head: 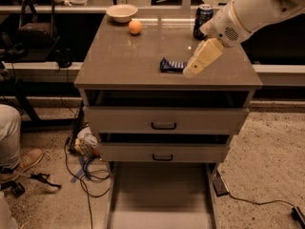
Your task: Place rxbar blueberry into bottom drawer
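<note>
The rxbar blueberry (171, 65), a small dark blue bar, lies flat on the cabinet top (124, 56), right of centre. My gripper (189, 71) comes in from the upper right on a white arm and hangs just to the right of the bar, its tip over the bar's right end. The bottom drawer (159, 190) is pulled out low at the front, a wide shallow grey-beige tray with a bare floor.
A dark blue soda can (202, 20) stands at the back right of the top. An orange (135, 27) and a white bowl (122, 12) sit at the back. Two closed drawers with black handles (164, 125) are above the open one. Cables and a person's foot (26, 161) lie at the left on the floor.
</note>
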`<state>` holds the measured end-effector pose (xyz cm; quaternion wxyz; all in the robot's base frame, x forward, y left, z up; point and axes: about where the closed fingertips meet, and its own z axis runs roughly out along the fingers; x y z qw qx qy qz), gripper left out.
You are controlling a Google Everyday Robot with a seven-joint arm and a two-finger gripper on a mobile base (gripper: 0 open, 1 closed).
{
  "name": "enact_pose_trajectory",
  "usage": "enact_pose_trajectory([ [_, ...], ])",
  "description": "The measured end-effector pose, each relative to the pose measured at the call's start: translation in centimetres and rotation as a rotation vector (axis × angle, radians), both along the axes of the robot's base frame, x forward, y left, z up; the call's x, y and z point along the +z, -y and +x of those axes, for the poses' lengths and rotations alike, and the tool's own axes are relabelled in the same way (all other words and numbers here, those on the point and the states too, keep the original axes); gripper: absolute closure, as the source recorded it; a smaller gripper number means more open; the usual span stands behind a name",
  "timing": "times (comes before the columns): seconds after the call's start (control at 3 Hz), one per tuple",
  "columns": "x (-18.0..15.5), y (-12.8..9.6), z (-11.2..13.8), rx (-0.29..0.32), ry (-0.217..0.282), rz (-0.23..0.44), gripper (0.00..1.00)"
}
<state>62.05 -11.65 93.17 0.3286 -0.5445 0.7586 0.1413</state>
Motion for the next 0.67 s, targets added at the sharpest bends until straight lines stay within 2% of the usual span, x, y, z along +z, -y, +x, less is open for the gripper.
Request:
enact_pose_trajectory([
  [0.33,-1.7,0.7,2.3,-0.021,0.013,0.039,0.00],
  [0.67,-5.2,1.5,7.6,-0.056,0.008,0.128,0.00],
])
